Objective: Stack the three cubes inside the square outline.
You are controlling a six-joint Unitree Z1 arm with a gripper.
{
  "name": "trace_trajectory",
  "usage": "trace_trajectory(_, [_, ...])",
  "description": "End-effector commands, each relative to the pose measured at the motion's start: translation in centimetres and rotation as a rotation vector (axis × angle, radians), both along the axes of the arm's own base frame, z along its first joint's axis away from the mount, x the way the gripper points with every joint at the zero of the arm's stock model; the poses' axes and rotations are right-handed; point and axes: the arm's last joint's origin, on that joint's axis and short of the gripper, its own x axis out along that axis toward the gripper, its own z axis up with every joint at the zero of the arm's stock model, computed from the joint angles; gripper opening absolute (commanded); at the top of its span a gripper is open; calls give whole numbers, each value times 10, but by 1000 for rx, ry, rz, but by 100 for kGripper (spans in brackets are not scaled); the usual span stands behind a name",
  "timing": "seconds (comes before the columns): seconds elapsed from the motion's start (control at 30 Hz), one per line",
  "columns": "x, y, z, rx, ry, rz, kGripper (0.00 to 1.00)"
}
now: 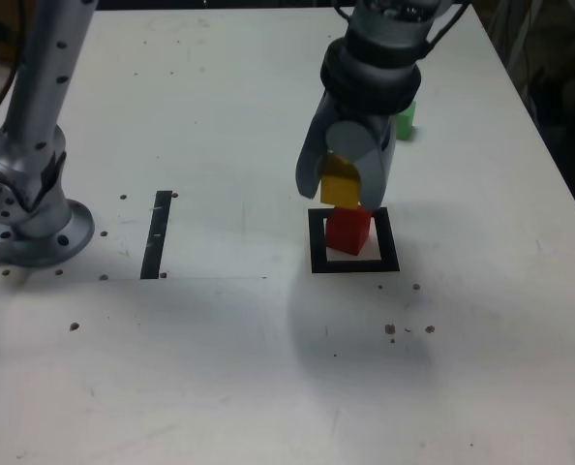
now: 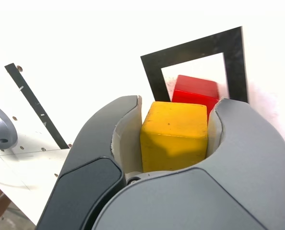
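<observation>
My gripper (image 1: 344, 186) is shut on the yellow cube (image 1: 340, 183) and holds it just above the red cube (image 1: 348, 231). The red cube sits inside the black square outline (image 1: 316, 242) on the white table. In the wrist view the yellow cube (image 2: 175, 135) is clamped between both jaws, with the red cube (image 2: 196, 91) and the square outline (image 2: 152, 72) beyond it. The green cube (image 1: 404, 119) rests on the table farther back, partly hidden behind the arm.
A thin black tape strip (image 1: 158, 233) lies on the table at the exterior view's left of the outline. The arm's grey base (image 1: 31, 208) stands at the exterior view's far left. Small dark specks (image 1: 408, 329) dot the table.
</observation>
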Motion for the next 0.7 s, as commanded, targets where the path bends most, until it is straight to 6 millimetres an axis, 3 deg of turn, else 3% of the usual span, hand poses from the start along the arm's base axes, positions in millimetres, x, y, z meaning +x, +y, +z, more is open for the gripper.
trace_trajectory(0.0, [-1,-1,-4,8,10,0,20])
trace_trajectory(0.67, [5,-11,-7,-32,-18,-28,20])
